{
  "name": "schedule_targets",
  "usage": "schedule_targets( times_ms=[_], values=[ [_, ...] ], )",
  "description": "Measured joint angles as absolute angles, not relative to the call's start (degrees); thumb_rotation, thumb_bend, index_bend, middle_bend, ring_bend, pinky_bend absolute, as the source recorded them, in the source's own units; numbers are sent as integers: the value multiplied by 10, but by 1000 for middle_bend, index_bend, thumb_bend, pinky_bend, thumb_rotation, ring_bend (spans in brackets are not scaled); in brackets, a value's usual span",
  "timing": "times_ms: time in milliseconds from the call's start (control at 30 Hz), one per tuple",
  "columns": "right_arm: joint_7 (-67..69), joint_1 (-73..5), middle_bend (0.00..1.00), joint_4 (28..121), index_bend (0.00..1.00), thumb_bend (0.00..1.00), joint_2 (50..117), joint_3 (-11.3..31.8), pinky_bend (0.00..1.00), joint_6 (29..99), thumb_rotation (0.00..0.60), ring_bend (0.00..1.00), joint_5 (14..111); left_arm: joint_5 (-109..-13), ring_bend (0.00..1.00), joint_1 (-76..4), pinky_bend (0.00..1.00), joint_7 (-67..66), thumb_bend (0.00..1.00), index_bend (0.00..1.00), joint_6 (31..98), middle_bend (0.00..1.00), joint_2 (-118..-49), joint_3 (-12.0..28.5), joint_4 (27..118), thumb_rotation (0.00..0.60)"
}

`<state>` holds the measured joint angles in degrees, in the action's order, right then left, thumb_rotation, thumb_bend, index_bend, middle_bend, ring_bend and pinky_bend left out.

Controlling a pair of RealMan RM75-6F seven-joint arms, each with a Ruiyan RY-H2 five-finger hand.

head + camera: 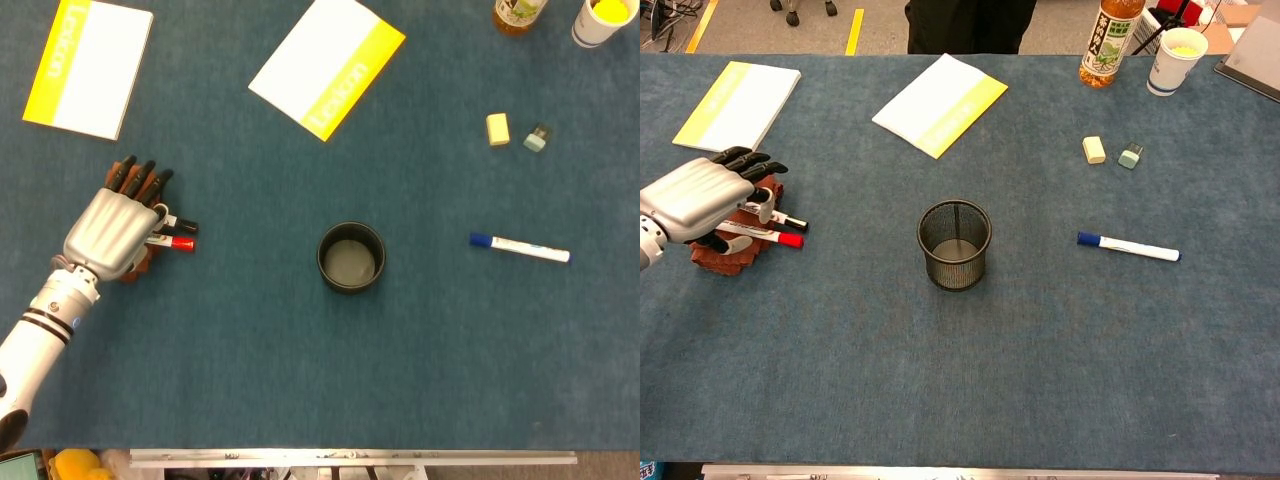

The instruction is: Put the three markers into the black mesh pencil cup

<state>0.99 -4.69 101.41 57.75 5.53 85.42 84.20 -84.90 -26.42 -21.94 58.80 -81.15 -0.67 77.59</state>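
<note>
The robot's left hand (702, 198) lies palm-down over a reddish-brown cloth (725, 252) at the left side of the blue table (960, 380), its dark fingers (140, 178) stretched over two markers. From the chest view the red-capped marker (768, 237) and the black-capped marker (788, 219) poke out from under the hand toward the middle of the table; whether the hand has actually closed on either one cannot be told. The black mesh pencil cup (954, 245) stands upright and empty near the table's centre, well apart from the hand. The third, blue-capped marker (1128, 246) lies flat to the cup's right. Two yellow-and-white booklets (326, 64) rest along the far side, with a pale eraser (1094, 149), a bottle (1111, 38) and a paper cup (1176, 46) toward the far right corner. The right hand appears in neither view.
</note>
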Motion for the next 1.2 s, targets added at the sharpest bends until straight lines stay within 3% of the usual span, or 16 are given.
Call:
schedule_targets(
  times_ms=[1200],
  values=[
    [12, -43, 20, 1023, 64, 338, 569, 56, 46, 854, 600, 0, 839, -847, 0, -266, 3, -206, 253, 528, 597, 88, -841, -21, 731, 600]
  ],
)
